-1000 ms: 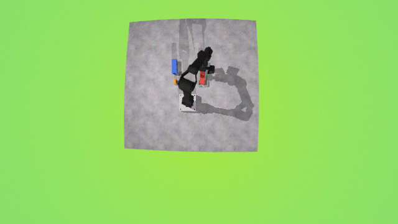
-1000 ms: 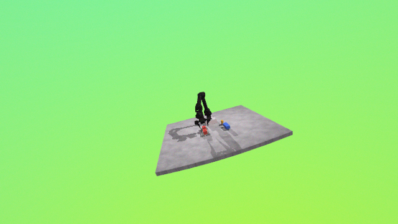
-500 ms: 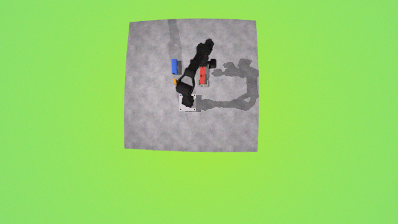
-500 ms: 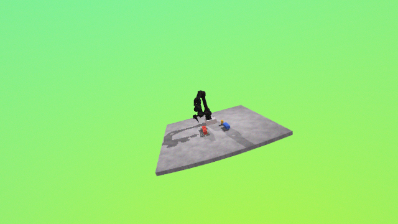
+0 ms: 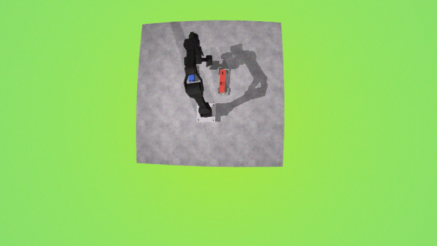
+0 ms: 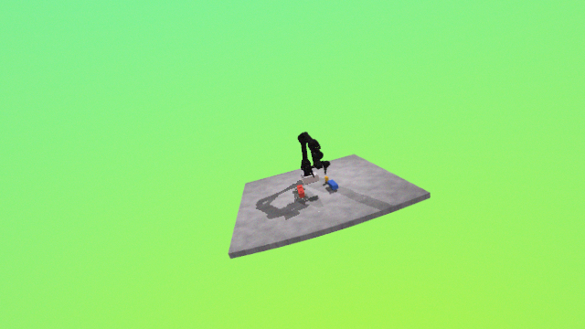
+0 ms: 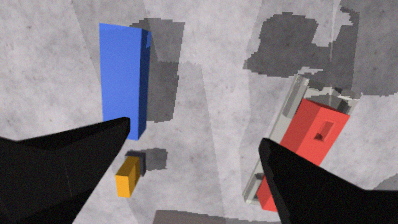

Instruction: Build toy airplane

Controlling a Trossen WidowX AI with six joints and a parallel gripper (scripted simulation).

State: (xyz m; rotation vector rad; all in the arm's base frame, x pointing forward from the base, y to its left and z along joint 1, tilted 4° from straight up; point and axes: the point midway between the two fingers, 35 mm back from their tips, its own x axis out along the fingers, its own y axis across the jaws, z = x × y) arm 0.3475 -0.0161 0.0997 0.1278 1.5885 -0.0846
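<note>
Black and spread wide, the end effector has nothing between its fingertips and hangs above the tabletop, on the blue wing's side of the cradle. Taking the cradle as the landmark, the red fuselage lies lengthwise in it, apparently flat, its sockets facing up and unfilled. Off to one side of the cradle, well apart from it, is the wing; the orange fin sits on that same side, just beyond one end of the wing. The step in hand looks to be picking up the wing or the fin; which one, I cannot tell. For the wing, centre over its middle, turn the fingers to straddle its narrow width, and come straight down before closing, so it neither tips nor swings. For the fin, keep the near finger off the wing's end and grip squarely, leaving the tab free below. Either part should then be squared to its socket above the cradle before lowering gently. No brand, label or writing can be read.
</note>
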